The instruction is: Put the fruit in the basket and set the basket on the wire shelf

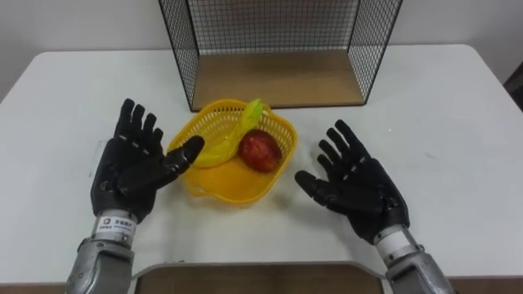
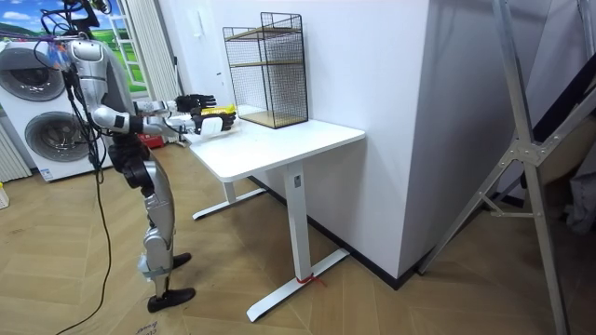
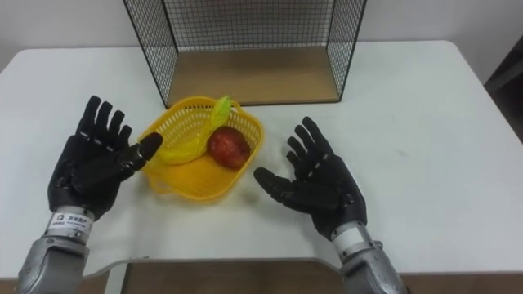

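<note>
Both eye views look steeply down from the robot's head, close over the white table (image 1: 458, 122). They face the wire shelf (image 1: 278, 82) at twelve o'clock. The left hand (image 1: 131, 167) enters at seven o'clock and the right hand (image 1: 359, 184) at five. The two views share nearly the whole tabletop, offset slightly sideways. The room view stands well off and side-on, with the robot at nine o'clock beside the same table and shelf.

wire shelf (image 1: 278, 79) front open, basket (image 1: 231, 193) before it
</note>
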`<state>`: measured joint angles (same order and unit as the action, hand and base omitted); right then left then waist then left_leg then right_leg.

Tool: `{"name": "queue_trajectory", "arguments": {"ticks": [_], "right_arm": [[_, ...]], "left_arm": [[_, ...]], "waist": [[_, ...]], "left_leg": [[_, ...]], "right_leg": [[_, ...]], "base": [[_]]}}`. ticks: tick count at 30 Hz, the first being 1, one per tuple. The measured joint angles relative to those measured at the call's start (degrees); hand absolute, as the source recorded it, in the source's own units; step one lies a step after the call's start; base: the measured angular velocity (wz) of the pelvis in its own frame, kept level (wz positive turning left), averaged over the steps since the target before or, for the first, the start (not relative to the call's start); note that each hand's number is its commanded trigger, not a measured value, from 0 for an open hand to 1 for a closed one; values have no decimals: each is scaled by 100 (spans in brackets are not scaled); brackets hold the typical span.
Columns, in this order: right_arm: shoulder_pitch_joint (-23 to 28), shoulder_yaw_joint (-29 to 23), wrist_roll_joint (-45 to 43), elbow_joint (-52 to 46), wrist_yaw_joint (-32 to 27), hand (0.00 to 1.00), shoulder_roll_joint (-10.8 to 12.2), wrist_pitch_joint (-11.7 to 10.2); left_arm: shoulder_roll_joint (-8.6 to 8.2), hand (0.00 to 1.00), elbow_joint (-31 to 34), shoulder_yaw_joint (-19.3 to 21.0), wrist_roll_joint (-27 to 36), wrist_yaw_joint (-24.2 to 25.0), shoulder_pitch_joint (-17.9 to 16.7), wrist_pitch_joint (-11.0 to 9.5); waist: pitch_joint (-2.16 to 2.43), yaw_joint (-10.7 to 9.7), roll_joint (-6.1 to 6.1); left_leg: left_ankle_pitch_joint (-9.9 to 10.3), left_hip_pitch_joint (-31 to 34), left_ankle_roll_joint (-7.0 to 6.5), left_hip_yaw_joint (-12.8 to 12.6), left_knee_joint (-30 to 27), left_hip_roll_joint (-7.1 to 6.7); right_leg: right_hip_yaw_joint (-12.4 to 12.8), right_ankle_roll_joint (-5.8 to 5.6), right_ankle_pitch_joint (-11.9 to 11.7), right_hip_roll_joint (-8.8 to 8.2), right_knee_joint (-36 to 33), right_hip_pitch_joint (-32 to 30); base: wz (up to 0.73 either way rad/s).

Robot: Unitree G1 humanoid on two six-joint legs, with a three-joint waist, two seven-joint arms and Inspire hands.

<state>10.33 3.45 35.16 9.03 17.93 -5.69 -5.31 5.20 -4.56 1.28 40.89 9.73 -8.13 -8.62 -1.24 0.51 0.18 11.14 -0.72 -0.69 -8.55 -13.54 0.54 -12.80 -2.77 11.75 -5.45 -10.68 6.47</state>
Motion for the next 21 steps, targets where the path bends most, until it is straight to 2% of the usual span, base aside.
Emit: {"name": "queue_trajectory", "arguments": {"ticks": [3,8,12,21], "right_arm": [[-1,38,2,65,0,0,-1,5],[-16,83,10,138,-77,0,-5,45],[-18,138,42,161,-125,0,-3,45],[-25,164,76,205,-189,0,-2,57]], "left_arm": [[2,0,-39,-33,8,0,0,12],[4,0,-488,-160,8,3,0,234],[1,0,-778,-288,8,122,0,261],[26,0,-1028,-277,7,422,25,232]], "waist": [[-4,-6,-9],[-6,-2,-21],[-3,-6,-28],[35,-9,-44]], "left_leg": [[0,-6,0,-8,-2,2],[0,-63,0,-11,4,4],[0,-61,0,-11,4,7],[0,-86,0,-12,4,8]], "right_leg": [[5,0,0,0,-7,-2],[8,0,0,1,-10,9],[9,1,-1,2,-15,5],[9,2,-2,2,-21,30]], "base": [[0],[0],[0],[0]]}}
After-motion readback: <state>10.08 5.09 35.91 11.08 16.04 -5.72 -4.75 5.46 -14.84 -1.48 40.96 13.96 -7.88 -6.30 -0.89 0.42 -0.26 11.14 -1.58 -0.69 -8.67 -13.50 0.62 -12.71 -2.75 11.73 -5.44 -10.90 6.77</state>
